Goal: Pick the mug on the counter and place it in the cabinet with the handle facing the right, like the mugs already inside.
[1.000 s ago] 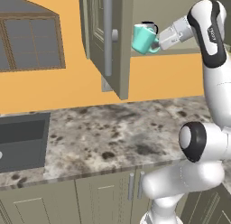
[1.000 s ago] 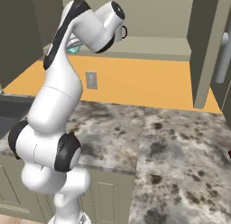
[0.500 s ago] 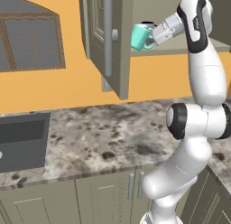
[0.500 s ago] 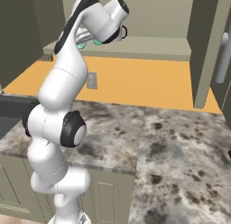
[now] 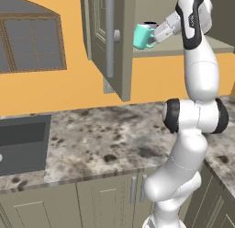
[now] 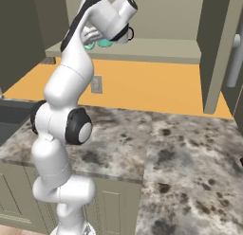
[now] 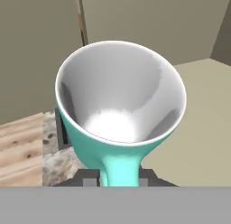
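1. The gripper is clamped on the mug, holding it up in the air at the front edge of the cabinet shelf, at the shelf's left end.
2. In the left base view the mug is held roughly upright, tilted a little, its teal body toward the open door and its handle on the right side, toward the gripper.
3. In the hand view the mug's pale inside faces the camera. Its teal handle runs down to the bottom middle of the picture, between the two dark finger tips.
4. The open door hangs just left of the mug, with its long silver bar running down its face. The mug is near the door, and I cannot tell whether they touch.
5. Beyond the mug in the hand view lies the flat beige shelf, and behind it the cabinet's back wall.
6. In the right base view the arm's wrist covers most of the mug; a little teal shows under it, above the shelf edge.
7. The counter stretches far below, with a dark sink set in at its left end.
8. An orange wall and a window stand behind the counter.
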You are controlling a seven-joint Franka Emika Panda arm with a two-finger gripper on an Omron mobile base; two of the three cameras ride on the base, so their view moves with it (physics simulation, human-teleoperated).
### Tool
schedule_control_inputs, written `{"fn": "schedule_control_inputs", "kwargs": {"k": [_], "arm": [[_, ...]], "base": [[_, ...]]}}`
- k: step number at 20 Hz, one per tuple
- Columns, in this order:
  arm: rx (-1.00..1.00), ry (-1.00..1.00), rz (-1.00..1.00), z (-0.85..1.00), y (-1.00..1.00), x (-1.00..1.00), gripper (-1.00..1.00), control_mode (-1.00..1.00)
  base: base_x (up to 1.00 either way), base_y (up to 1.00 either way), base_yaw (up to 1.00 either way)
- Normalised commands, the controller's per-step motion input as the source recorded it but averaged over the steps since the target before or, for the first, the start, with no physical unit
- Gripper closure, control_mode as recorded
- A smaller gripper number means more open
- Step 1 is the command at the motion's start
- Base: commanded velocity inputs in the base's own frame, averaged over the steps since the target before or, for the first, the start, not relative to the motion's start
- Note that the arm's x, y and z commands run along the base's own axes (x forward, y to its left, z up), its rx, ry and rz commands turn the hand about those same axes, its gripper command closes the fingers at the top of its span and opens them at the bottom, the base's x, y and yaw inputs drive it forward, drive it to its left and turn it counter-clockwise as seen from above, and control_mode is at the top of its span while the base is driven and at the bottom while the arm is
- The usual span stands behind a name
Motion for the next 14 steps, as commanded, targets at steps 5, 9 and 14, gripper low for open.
{"fn": "schedule_control_inputs", "kwargs": {"k": [5,9,14], "arm": [[-0.01,-0.1,-0.08,-0.16,0.04,0.44,1.0,-1.0],[0.0,-0.02,-0.03,-0.15,0.02,0.34,1.0,-1.0],[0.0,0.04,0.05,-0.13,0.02,0.26,1.0,-1.0]], "base": [[0.0,0.0,0.0],[0.0,0.0,0.0],[0.0,0.0,0.0]]}}
